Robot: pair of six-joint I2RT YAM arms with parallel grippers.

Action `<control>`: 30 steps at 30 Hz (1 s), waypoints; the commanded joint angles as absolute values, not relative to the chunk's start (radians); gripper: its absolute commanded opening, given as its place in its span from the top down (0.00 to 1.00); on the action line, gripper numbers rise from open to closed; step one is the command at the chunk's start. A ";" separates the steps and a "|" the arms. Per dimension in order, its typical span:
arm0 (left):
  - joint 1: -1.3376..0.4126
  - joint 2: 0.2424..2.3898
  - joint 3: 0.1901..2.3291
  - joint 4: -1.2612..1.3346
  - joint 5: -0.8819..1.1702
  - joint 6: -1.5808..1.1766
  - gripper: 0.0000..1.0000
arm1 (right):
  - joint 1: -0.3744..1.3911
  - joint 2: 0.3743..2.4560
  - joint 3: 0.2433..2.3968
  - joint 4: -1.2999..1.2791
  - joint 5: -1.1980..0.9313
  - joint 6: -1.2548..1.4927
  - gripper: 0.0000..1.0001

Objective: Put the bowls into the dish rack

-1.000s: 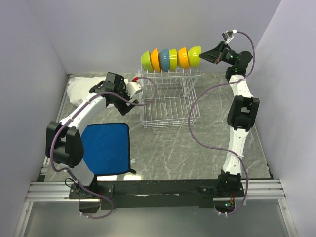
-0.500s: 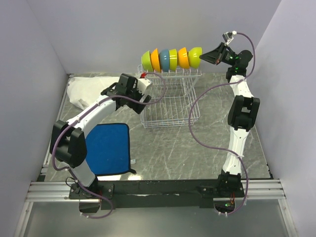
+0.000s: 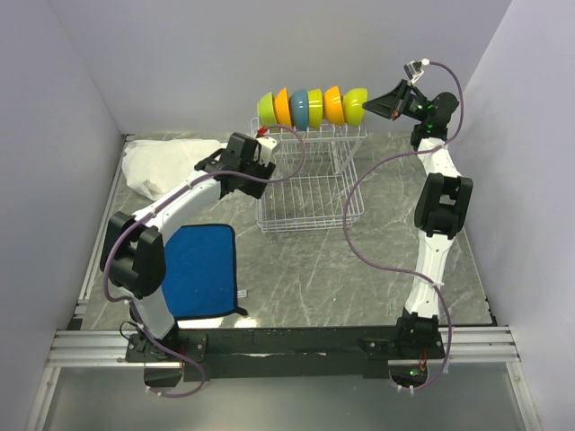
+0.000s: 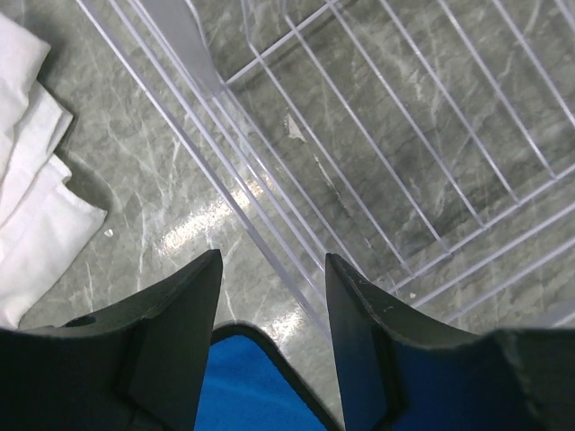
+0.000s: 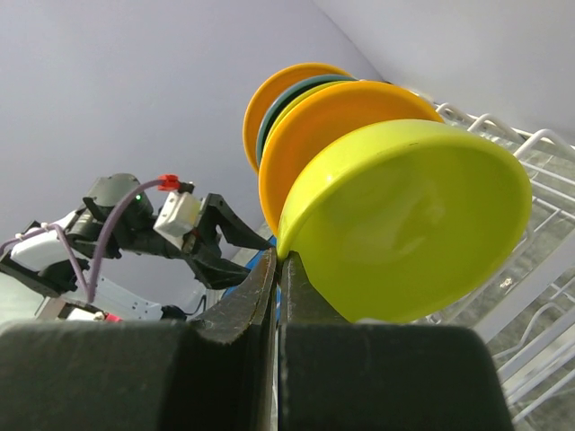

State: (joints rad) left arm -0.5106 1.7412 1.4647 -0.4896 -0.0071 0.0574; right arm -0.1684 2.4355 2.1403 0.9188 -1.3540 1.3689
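- High at the back of the desk (image 3: 386, 269), a row of bowls (image 3: 313, 106) stands on edge in the slots of the dish rack (image 3: 346, 166). They fill its upper shelf (image 3: 310, 133), with lime green at the left end, then orange and blue, and a yellow-green bowl (image 3: 354, 104) closing the row at the right.
- The right fingers (image 5: 277, 269) are pressed together, their tips touching the rim of that yellow-green bowl from the right. Whether any of the rim is caught between them cannot be told.
- The left fingers (image 4: 202, 296) stand spread and hold nothing. They hang over an edge of the lower basket (image 3: 296, 193), with a corner of a blue mat (image 4: 243, 395) below them and a white cloth (image 4: 36, 206) off to one side.
- No loose bowl shows on the desk, so loading looks close to done. The step in hand appears to be settling the end bowl in its slot.
- To do that well, the right arm should press gently along the row, only enough to seat the rim between the wires. A hard shove could tip the upright bowls into one another like dominoes.
- Backing away is best done straight out to the right and slightly up. That keeps the tips off the glossy rim, so the bowl is not dragged out of its slot.
- The left arm does well to stay off the wires, since a knock to the light rack could shake the whole row.
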 commanded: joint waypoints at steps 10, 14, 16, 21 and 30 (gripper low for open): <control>-0.518 1.763 1.473 -0.468 -0.120 -0.029 0.45 | -0.193 2.350 2.158 0.966 -1.325 1.344 1.00; -0.518 1.769 1.456 -0.466 -0.120 -0.043 0.51 | -0.195 2.347 2.160 0.965 -1.325 1.345 1.00; -0.518 1.767 1.442 -0.469 -0.107 -0.044 0.53 | -0.195 2.347 2.160 0.966 -1.321 1.345 1.00; -0.518 1.763 1.411 -0.456 -0.101 -0.052 0.54 | -0.192 2.345 2.160 0.965 -1.319 1.344 1.00; -0.509 1.763 1.391 -0.439 -0.097 -0.066 0.75 | -0.181 2.344 2.145 0.960 -1.318 1.338 1.00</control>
